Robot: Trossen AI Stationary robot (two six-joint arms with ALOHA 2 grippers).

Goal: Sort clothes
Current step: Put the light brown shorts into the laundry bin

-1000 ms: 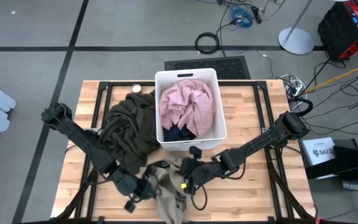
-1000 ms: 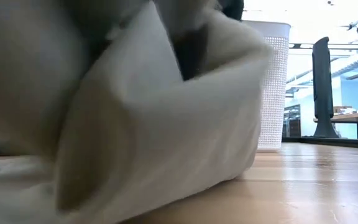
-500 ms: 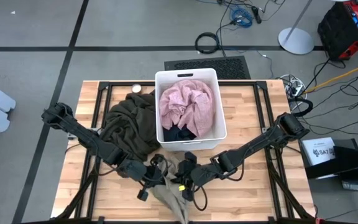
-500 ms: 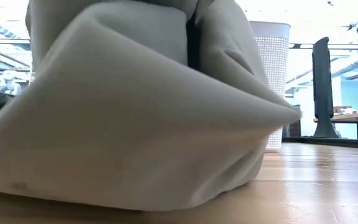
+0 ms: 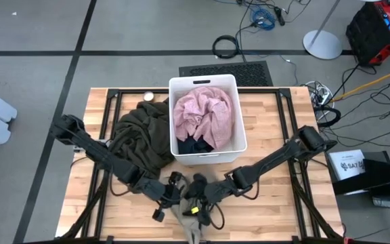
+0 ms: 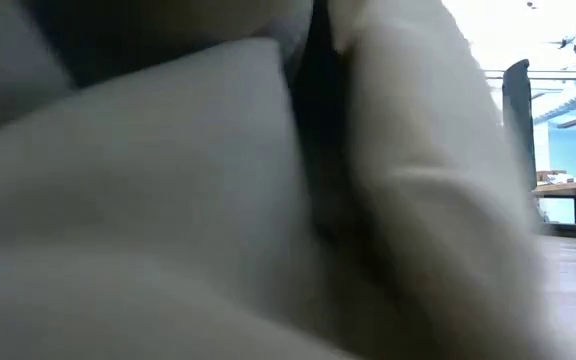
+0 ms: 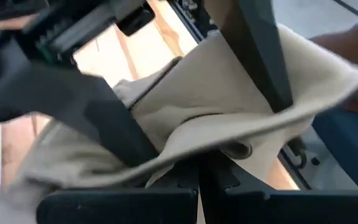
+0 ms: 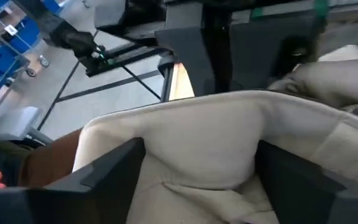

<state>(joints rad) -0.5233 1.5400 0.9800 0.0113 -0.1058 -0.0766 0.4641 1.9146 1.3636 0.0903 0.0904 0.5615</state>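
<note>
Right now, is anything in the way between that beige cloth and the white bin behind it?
Nothing visible blocks it. The beige garment hangs at the table's front edge between the left gripper and right gripper; bare wood lies between it and the white bin.

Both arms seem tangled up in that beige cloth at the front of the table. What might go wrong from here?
The beige garment hangs over the table's front edge; with the right gripper jaws open, only the left gripper pinches it, so it might slide off. The two grippers sit very close and may bump. Cloth draped between the right jaws might snag as that arm pulls away.
</note>
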